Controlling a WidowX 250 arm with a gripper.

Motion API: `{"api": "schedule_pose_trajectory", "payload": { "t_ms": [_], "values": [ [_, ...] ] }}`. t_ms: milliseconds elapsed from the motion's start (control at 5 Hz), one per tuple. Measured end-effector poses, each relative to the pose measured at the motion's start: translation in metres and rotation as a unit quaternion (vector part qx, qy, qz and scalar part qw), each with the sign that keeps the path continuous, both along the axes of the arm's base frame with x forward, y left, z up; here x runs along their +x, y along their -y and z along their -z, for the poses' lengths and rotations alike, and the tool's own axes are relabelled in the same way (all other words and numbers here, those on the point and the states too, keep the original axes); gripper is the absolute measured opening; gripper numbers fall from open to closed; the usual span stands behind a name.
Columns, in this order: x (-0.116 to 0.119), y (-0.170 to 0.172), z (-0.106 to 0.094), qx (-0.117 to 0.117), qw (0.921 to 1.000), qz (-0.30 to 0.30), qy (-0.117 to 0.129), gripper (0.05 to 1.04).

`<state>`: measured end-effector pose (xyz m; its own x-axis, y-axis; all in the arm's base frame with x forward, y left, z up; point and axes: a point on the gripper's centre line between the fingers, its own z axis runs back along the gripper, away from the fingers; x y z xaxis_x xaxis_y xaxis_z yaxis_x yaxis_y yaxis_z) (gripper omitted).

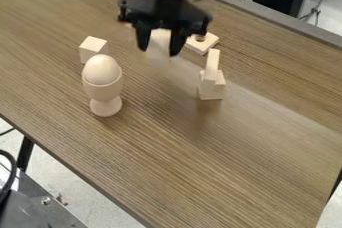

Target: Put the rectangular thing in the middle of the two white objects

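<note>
No readable text — no labels, no numbers.

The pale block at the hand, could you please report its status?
Hand over table. Pale block at it, grip unclear. Holed piece close by, possibly crowding; egg in cup farther off.

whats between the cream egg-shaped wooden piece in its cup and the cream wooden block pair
Just bare brown wood-grain tabletop separates the egg cup from the block pair, as the camera view shows.
</note>
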<state>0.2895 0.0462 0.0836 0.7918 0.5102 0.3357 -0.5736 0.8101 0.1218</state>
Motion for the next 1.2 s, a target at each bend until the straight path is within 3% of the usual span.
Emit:
{"api": "schedule_pose_trajectory", "payload": {
  "t_ms": [200, 600, 1200],
  "values": [
    [0.003, -0.005, 0.013, 0.012, 0.9995, -0.028, -0.011, 0.517],
    [-0.001, -0.01, 0.038, -0.023, 0.9996, -0.017, -0.003, 0.517],
    [-0.002, -0.019, 0.048, -0.03, 0.9992, 0.023, 0.017, 0.517]
  ]
}}
